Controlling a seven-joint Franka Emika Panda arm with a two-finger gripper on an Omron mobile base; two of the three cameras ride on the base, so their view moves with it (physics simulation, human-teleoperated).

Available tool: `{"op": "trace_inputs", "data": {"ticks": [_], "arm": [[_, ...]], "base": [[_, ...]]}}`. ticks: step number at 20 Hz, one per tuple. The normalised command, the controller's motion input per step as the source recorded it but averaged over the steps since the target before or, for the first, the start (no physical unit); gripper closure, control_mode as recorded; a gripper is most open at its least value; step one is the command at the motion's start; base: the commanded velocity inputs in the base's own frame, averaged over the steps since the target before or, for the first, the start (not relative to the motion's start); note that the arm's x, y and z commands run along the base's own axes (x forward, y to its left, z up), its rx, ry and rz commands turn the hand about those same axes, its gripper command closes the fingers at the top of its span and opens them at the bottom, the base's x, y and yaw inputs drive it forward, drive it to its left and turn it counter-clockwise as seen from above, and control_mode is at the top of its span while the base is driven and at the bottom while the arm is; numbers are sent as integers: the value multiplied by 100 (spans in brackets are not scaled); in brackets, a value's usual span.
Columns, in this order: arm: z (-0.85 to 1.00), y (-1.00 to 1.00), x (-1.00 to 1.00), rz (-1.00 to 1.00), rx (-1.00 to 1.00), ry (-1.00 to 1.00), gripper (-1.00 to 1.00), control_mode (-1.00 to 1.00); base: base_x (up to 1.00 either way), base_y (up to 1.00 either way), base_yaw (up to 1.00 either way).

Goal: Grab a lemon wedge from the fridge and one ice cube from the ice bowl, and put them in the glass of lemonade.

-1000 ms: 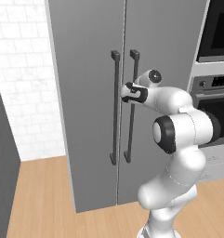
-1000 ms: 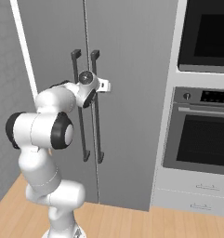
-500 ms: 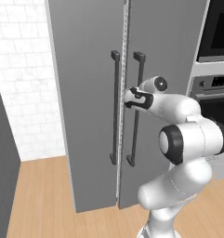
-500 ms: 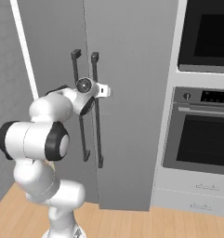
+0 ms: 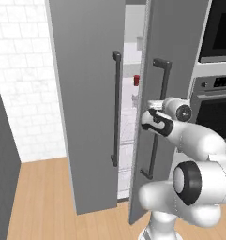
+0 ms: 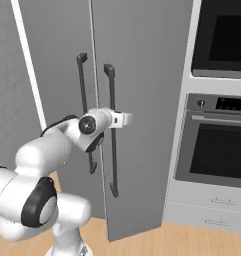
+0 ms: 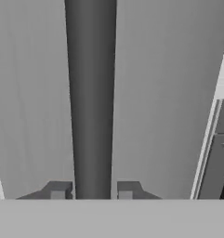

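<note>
The fridge is a tall grey two-door cabinet with dark bar handles. Its right door stands ajar, and the gap shows white shelves inside. My gripper is shut on that door's handle, about halfway up the bar. From the other side the gripper sits at the same handle. In the hand view the dark bar runs between my two fingertips, with the gripper closed around it. The lemon wedge, the ice bowl and the glass of lemonade are out of view.
A small red can stands on a shelf inside the gap. The black oven stack fills the wall right of the fridge, with drawers under it. A white tiled wall is on the left, over a wooden floor.
The right fridge door has swung out from shut to ajar, opening a gap onto the shelves. My gripper closed on its handle and drew back with it.
</note>
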Motion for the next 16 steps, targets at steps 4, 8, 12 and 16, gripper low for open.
{"op": "trace_inputs", "data": {"ticks": [4, 8, 12, 16], "arm": [[100, -36, -86, -40, 1, -1, -100, -100], [100, -1, -61, -35, 0, 0, -100, -100], [100, 5, -52, -22, 0, 1, -100, -100], [100, 69, -58, -12, 0, 12, -100, -100]], "base": [[0, 0, 0], [0, 0, 0], [0, 0, 0], [0, 0, 0]]}}
